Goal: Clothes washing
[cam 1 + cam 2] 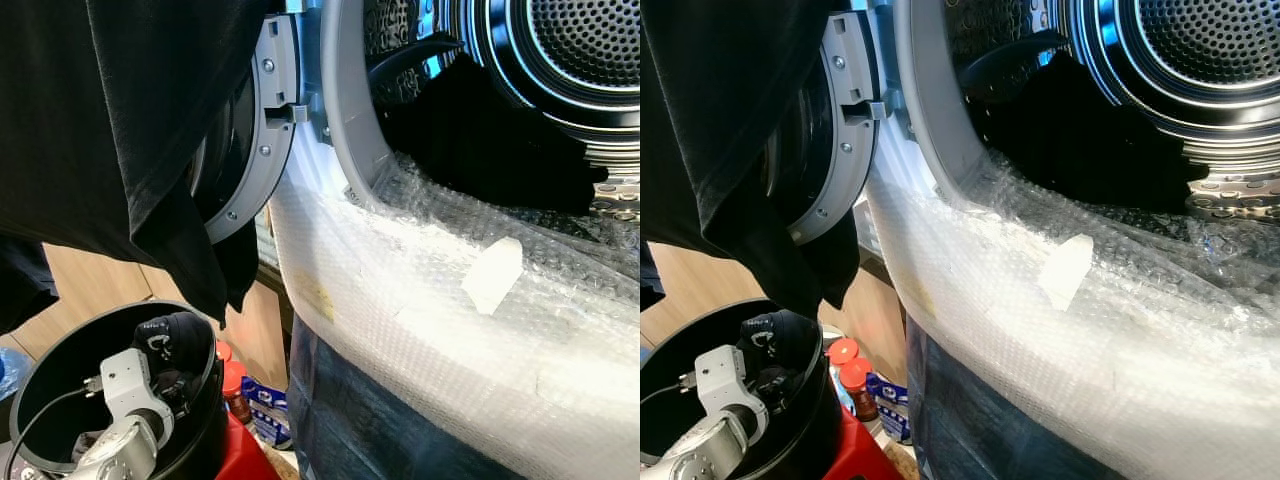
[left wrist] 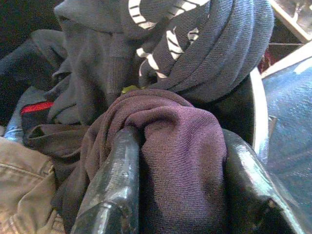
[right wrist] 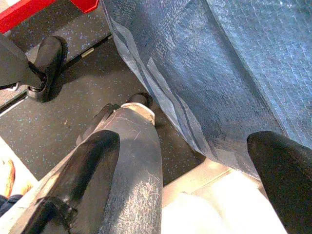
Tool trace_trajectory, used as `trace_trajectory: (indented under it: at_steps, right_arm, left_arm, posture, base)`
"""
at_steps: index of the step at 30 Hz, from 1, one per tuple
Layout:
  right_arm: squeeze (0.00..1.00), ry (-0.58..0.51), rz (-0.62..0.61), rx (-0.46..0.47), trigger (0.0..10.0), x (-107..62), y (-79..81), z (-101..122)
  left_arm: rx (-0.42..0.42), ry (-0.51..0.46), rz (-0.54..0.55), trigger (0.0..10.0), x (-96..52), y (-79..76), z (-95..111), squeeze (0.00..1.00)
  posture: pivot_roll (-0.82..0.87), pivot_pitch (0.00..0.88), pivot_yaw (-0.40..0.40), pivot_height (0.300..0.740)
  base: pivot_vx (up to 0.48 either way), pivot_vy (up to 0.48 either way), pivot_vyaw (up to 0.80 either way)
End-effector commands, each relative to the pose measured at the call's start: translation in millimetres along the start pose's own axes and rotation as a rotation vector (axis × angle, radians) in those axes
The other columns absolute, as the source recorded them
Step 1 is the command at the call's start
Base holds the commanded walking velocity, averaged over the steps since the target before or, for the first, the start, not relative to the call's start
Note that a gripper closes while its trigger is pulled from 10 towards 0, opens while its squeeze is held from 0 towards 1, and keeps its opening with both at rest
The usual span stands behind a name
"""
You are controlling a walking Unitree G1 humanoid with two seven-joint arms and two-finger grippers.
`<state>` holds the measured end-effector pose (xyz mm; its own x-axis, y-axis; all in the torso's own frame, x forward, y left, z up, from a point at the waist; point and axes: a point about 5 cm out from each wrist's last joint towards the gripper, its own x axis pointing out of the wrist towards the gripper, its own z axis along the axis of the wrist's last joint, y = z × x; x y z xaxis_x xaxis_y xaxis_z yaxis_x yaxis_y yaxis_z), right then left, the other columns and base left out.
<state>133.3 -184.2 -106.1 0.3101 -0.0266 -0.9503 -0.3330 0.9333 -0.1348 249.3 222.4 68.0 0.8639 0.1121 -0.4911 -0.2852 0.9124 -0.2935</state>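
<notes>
1. Clothes are lying heaped in the round black basket (image 1: 205,400), which is standing on the floor below and to the left of the washing machine (image 1: 420,330).
2. Left gripper (image 2: 183,161) is reaching down into that basket, its two fingers (image 2: 114,190) closing on a purple garment (image 2: 180,146) bunched between them.
3. Right gripper (image 3: 190,170) is hanging low beside the washing machine's wrapped front, fingers spread wide and holding nothing.
4. Black cloth (image 1: 130,130) is draping over the open door (image 1: 265,130), left of the drum (image 1: 560,60).
5. Lifting could go wrong, I judge: the purple garment is lying tangled under a grey hooded top (image 2: 161,48), so neighbours may get dragged out, or trailing fabric may be snagging on the basket rim.
</notes>
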Motion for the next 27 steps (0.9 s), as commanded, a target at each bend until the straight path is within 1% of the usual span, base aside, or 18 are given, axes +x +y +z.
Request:
trace_trajectory:
  at_steps: [1,11,15,17,20,22,23,25,26,27]
  right_arm:
    - [0.0,0.032,0.018,-0.014,10.0,0.2,5.6,-7]
    - [0.0,0.029,0.019,-0.022,10.0,0.3,6.6,-6]
    - [0.0,0.025,0.023,-0.027,10.0,0.4,7.8,-4]
    - [0.0,0.024,0.024,-0.03,10.0,0.5,8.2,-4]
    - [0.0,0.022,0.024,-0.034,10.0,0.5,8.7,-4]
    - [0.0,0.022,0.025,-0.035,10.0,0.5,9.2,-4]
    - [0.0,0.022,0.026,-0.035,10.0,0.6,9.8,-3]
    - [0.0,0.021,0.026,-0.034,10.0,0.6,9.9,-3]
    - [0.0,0.021,0.026,-0.031,10.0,0.6,10.1,-3]
    - [0.0,0.02,0.025,-0.028,10.0,0.6,10.4,-3]
  left_arm:
    - [0.011,0.068,-0.067,0.0,1.6,-9.7,-15,0.0]
    - [0.021,0.073,-0.089,0.0,0.9,-9.4,-17,0.0]
    - [0.024,0.043,-0.123,0.0,-2.7,-8.7,-12,0.0]
    - [0.02,-0.014,-0.182,0.0,-6.4,-11.9,-3,0.0]
    - [0.013,-0.053,-0.233,0.0,-8.0,-16.1,4,0.0]
    - [0.018,-0.065,-0.262,0.0,-9.0,-18.7,7,0.0]
    - [0.031,-0.073,-0.318,0.0,-11.4,-24.2,11,0.0]
    - [0.036,-0.076,-0.339,0.0,-12.5,-26.3,12,0.0]
    - [0.043,-0.089,-0.393,0.0,-15.3,-31.3,15,0.0]
    - [0.058,-0.111,-0.48,0.0,-20.2,-39.2,20,0.0]
  posture:
    - [0.15,0.0,0.018,0.74]
    - [0.15,0.0,0.018,0.74]
    - [0.16,0.0,0.02,0.74]
    - [0.16,0.0,0.02,0.74]
    - [0.17,0.0,0.015,0.74]
    - [0.17,0.0,0.014,0.74]
    - [0.17,0.0,0.016,0.74]
    - [0.17,0.0,0.016,0.74]
    - [0.17,0.0,0.018,0.74]
    - [0.17,0.0,0.021,0.74]
  base:
    - [0.0,0.0,0.0]
    - [0.0,0.0,0.0]
    - [0.0,0.0,0.0]
    - [0.0,0.0,0.0]
    - [0.0,0.0,0.0]
    - [0.0,0.0,0.0]
    - [0.0,0.0,0.0]
    - [0.0,0.0,0.0]
    - [0.0,0.0,0.0]
    - [0.0,0.0,0.0]
